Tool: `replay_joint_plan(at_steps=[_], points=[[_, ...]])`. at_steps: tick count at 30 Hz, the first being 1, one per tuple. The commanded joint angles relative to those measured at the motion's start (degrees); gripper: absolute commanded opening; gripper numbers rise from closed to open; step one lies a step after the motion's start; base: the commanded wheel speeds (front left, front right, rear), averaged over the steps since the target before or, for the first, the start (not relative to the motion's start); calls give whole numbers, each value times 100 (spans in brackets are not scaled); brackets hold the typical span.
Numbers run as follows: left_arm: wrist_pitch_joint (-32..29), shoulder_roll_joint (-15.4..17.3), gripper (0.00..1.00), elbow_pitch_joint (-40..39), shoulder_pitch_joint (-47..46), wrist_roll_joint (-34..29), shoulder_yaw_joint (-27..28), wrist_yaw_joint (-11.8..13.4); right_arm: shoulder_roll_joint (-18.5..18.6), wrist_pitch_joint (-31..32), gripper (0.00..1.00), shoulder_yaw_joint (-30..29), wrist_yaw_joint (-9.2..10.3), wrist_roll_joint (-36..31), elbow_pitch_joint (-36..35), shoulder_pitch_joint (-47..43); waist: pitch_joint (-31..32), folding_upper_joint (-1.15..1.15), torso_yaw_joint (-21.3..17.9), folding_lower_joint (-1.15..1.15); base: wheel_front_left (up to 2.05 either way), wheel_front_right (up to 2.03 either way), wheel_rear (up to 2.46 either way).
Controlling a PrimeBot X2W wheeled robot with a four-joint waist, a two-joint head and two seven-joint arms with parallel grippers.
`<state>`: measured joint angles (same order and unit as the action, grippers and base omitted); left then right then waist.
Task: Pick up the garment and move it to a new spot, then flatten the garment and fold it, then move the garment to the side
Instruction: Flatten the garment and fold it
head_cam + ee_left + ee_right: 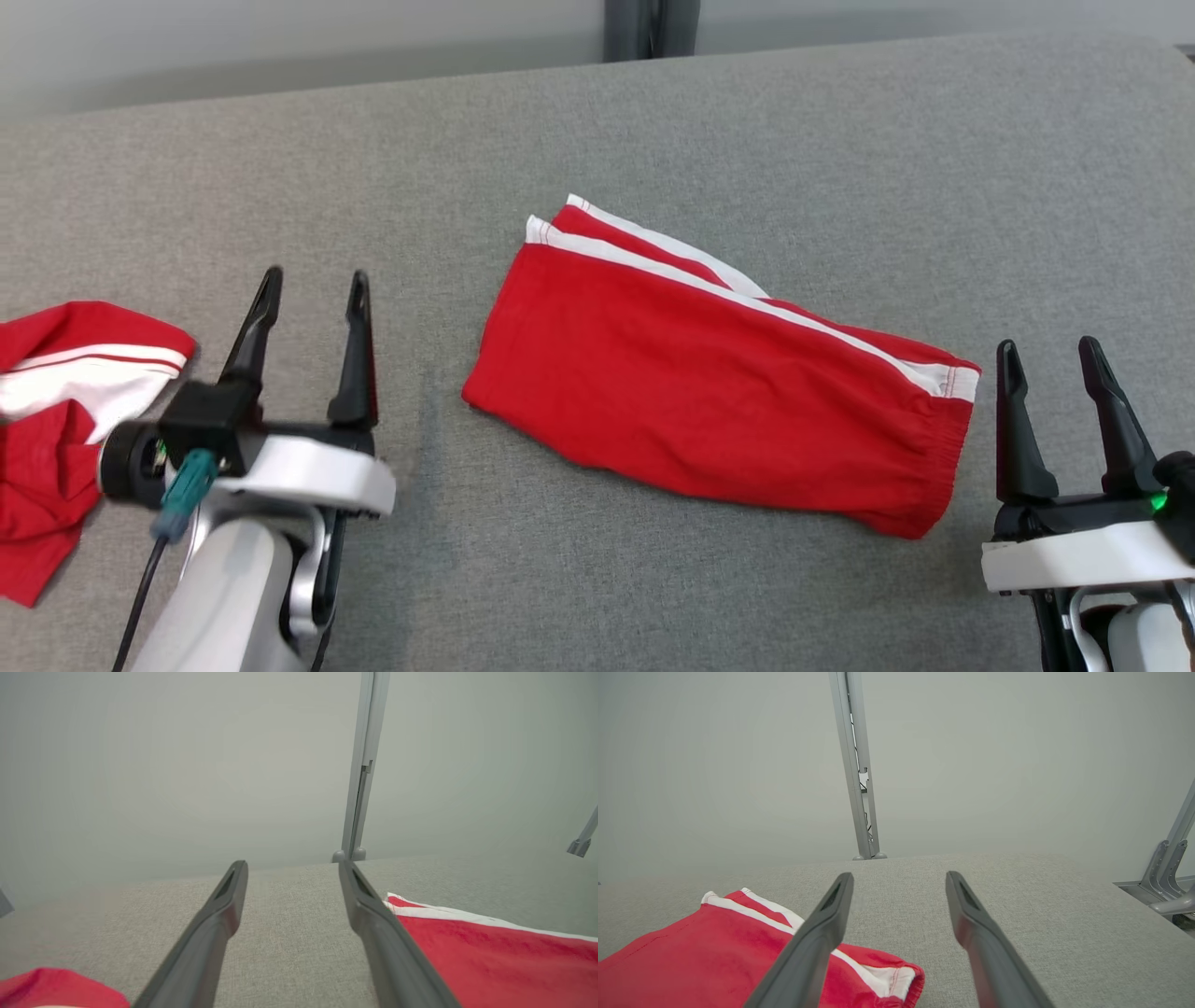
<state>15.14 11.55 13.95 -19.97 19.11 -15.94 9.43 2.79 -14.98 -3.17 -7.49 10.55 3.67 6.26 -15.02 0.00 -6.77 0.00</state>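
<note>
Head view: folded red shorts [709, 392] lie mid-frame, long axis running upper left to lower right. Flanking them, the left gripper [316, 275] and right gripper [1047, 343] are both spread and empty; the right sits nearer, just beside their lower-right end.

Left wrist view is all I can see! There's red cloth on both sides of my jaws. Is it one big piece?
Observer: No, two pieces. Folded red shorts lie mid-way across the grey surface. A crumpled red-and-white garment lies apart from them, at the robot's left.
Operator: Which end of the shorts is the stretchy bit?
Observer: The gathered waistband is at the end toward the robot's right.
Operator: Where's my other arm?
Observer: The right gripper is just beside that waistband end, jaws apart, holding nothing.
</note>
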Motion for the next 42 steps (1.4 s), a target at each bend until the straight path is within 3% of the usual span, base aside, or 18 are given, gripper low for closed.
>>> replay_joint_plan(at_steps=[1,8,24,32,42], points=[[-2,55,100,-83,132,-54,73,50,25,-30,100,-18,-1,-38,-25,-69,85,0,38,0,0,0,0],[-2,83,100,-422,842,-177,188,159,24,-30,100,-32,-1,-199,59,-190,204,0,116,0,0,0,0],[-2,63,100,-269,574,-303,65,-39,24,-30,100,-45,-1,-150,123,-120,133,0,113,0,0,0,0],[-264,-20,100,153,-237,-441,-411,-499,25,-31,100,8,-1,-96,68,13,-97,0,90,0,0,0,0],[-1240,-221,100,1729,-1301,-278,-971,-1277,24,-30,100,263,-1,147,191,219,-423,0,-272,0,0,0,0]])
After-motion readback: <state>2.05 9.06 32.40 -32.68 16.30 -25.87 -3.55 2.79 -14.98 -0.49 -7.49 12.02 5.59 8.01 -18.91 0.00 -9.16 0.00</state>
